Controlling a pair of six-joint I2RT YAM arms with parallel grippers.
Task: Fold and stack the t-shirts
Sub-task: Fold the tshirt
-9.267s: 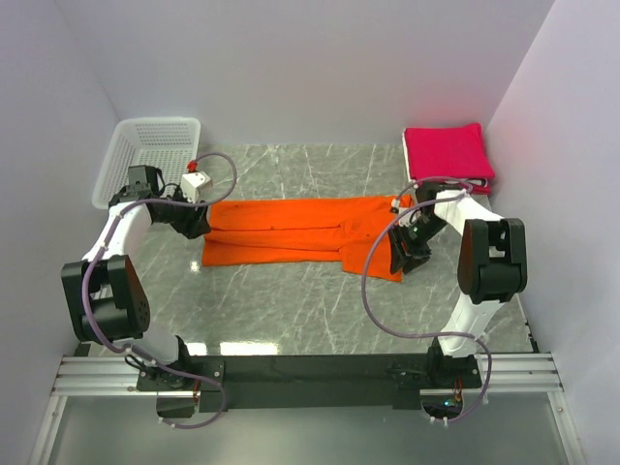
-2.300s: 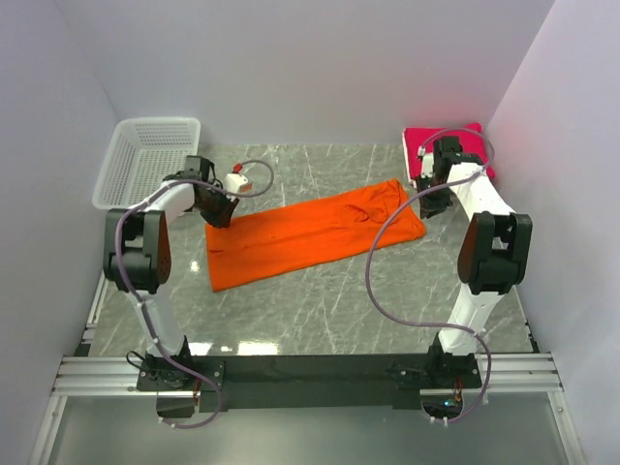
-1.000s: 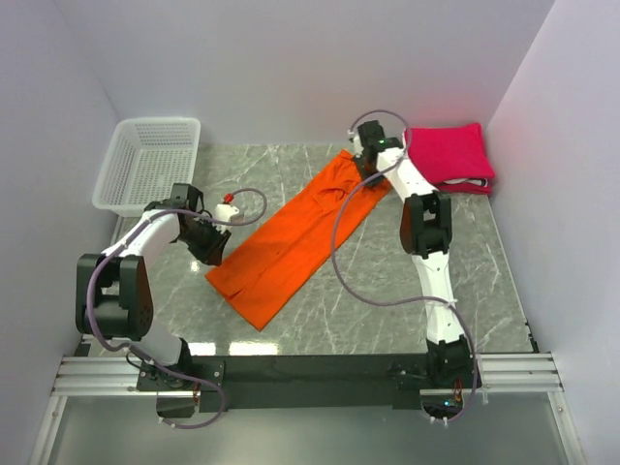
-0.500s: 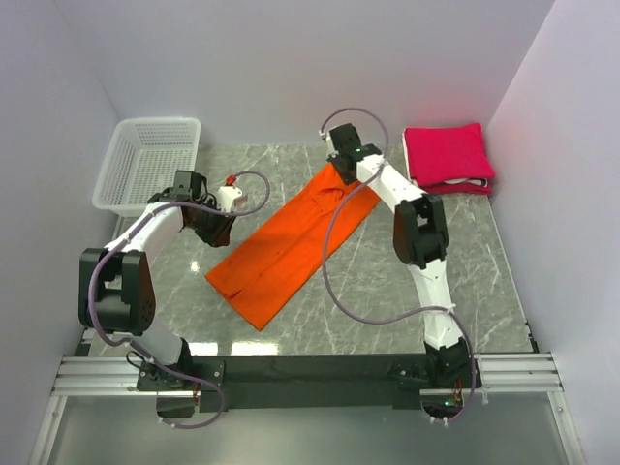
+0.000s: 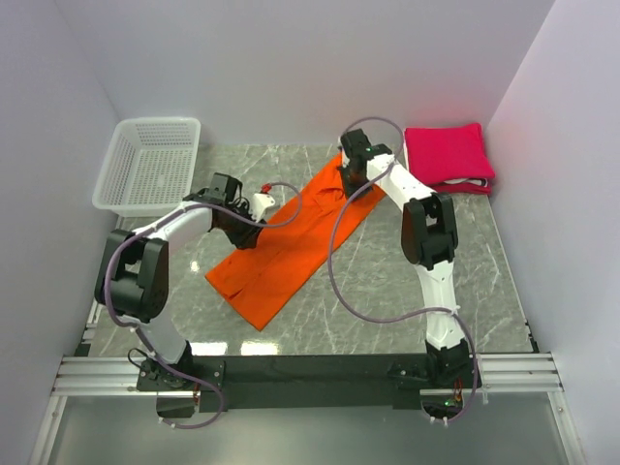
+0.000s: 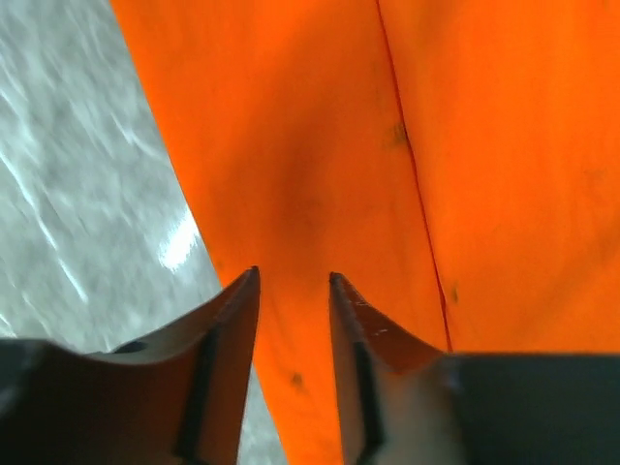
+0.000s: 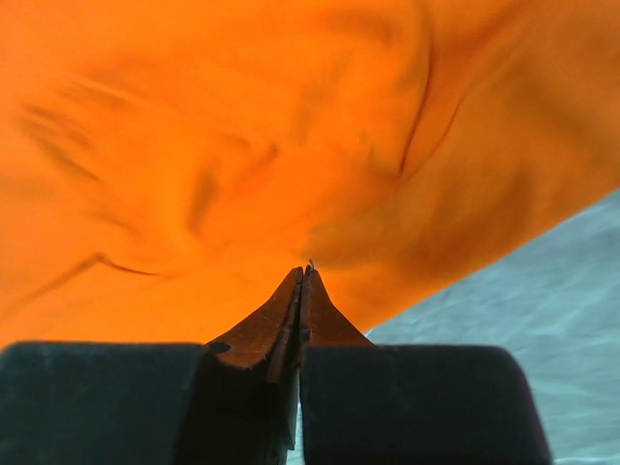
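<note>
Past the arm bases at the near edge, the grey marble surface (image 5: pixel 387 291) carries the orange shirt (image 5: pixel 291 247), lying flat as a long folded strip that runs from a near corner at 7 o'clock to a far end at 1 o'clock. The left arm reaches in from 9 o'clock and puts the left tool (image 6: pixel 293 283) low over the shirt's left edge, about halfway along the strip. In the left wrist view its fingers (image 6: pixel 228 320) stand apart with a narrow gap between them and orange cloth shows through the gap. Nothing is pinched there, and bare marble lies off to 9 o'clock of the cloth edge. A seam line runs along the cloth just to 3 o'clock of the tips. Farther back, the right arm stretches across to the strip's far end, where the right tool (image 7: pixel 304 276) points down at rumpled orange cloth. Its fingers are pressed together to a single point, and whether any fold is caught between them cannot be told, since the cloth there is blurred. Marble shows at 4 o'clock in that view. At the far right corner, 1 o'clock of the surface, sits the pink stack (image 5: pixel 448 153), folded flat and square, with a white layer (image 5: pixel 455 183) showing at its near edge – apart from the orange shirt. At the far left, 11 o'clock, stands the white mesh basket (image 5: pixel 145 165).
</note>
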